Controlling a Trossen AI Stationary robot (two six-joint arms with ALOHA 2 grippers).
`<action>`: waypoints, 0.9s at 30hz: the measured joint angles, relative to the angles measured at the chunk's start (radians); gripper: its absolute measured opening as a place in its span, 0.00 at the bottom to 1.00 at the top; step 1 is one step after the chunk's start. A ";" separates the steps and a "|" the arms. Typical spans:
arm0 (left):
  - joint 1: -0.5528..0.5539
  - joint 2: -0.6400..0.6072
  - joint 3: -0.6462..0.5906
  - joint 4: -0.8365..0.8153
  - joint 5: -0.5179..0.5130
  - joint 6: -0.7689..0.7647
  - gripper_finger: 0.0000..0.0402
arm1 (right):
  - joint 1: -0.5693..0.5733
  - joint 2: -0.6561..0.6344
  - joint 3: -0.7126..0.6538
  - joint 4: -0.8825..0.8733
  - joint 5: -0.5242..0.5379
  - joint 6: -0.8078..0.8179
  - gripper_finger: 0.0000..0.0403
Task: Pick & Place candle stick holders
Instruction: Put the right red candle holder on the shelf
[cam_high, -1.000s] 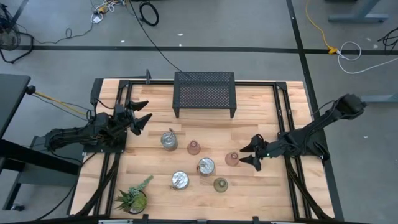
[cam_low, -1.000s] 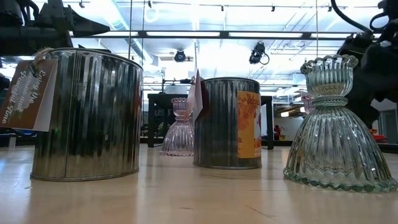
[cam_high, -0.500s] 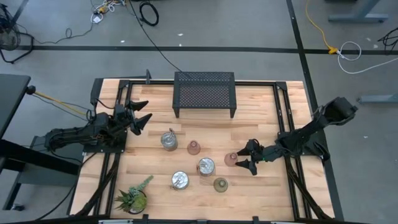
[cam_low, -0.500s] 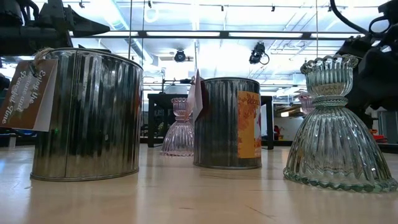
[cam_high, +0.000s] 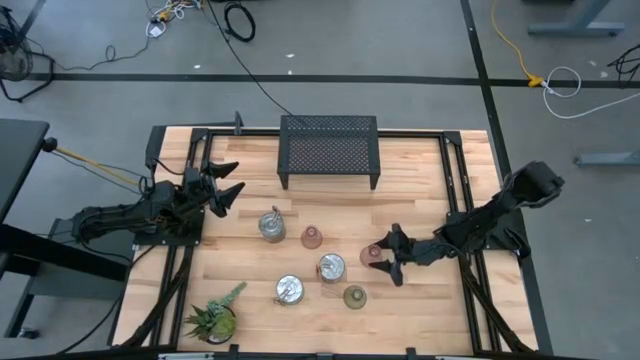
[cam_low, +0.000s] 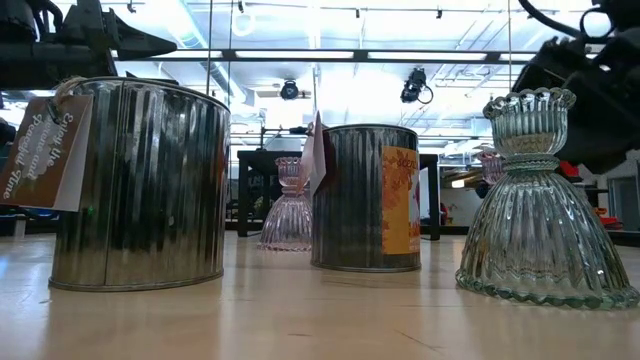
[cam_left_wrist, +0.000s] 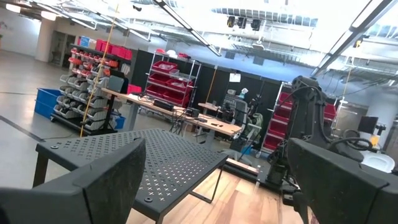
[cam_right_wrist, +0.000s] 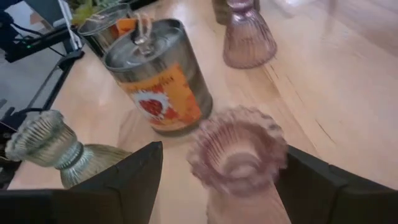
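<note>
Straddling: right gripper (cam_high: 386, 256) wide open, fingers either side of pink glass holder (cam_right_wrist: 237, 154), not touching
Waiting: left gripper (cam_high: 226, 185) open, empty, near rack (cam_high: 329, 148)

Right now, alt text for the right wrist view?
The right gripper is open, its dark fingers flanking a pink ribbed glass candle holder standing upright on the wooden table. Beyond it stand a silvery tin with an orange label, a greenish glass holder and a second pink glass holder.
</note>
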 joint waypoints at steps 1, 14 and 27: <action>0.000 0.000 0.000 0.000 0.000 0.000 0.97 | 0.000 0.007 0.005 0.000 -0.001 -0.007 0.71; 0.000 0.000 0.000 -0.006 0.000 0.000 0.97 | -0.001 0.071 0.014 0.006 0.066 0.026 0.37; 0.000 0.000 0.000 -0.005 0.000 -0.002 0.97 | -0.050 0.026 0.011 0.048 0.045 -0.053 0.27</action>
